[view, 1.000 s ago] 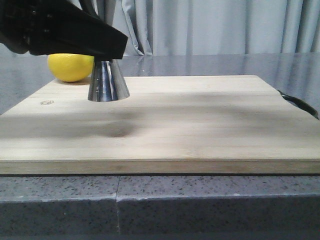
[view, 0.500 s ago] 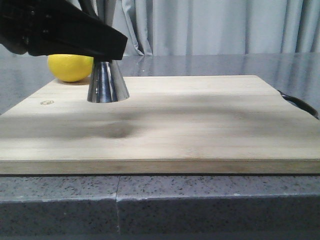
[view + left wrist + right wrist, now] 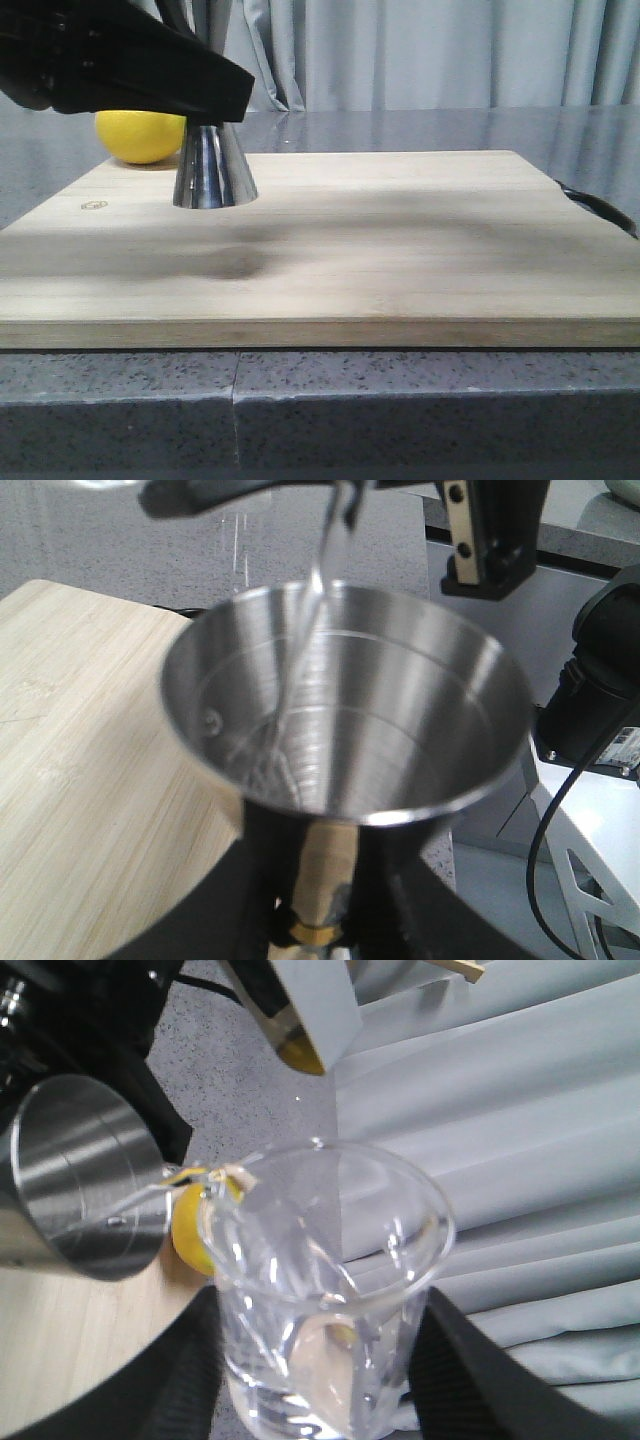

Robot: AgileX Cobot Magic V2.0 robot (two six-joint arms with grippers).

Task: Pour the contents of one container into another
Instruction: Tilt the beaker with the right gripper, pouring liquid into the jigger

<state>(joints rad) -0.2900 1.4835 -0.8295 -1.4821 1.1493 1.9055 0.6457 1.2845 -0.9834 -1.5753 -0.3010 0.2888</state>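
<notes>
The left end effector [image 3: 315,920] pinches the jigger [image 3: 345,705] at its brass waist, holding it upright just above the cutting board [image 3: 400,240] on the counter [image 3: 400,400]. The right end effector [image 3: 320,1360] clamps the tilted glass beaker [image 3: 325,1290], whose lip hangs over the jigger's rim, a thin stream [image 3: 320,575] falling in.

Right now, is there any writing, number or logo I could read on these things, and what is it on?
Nothing is legible.
Cutting board: a small oval stamp near its left corner, too small to read.
White label at the left wrist view's edge: blurred.
Beaker: no marks readable.
Jigger: none.
</notes>
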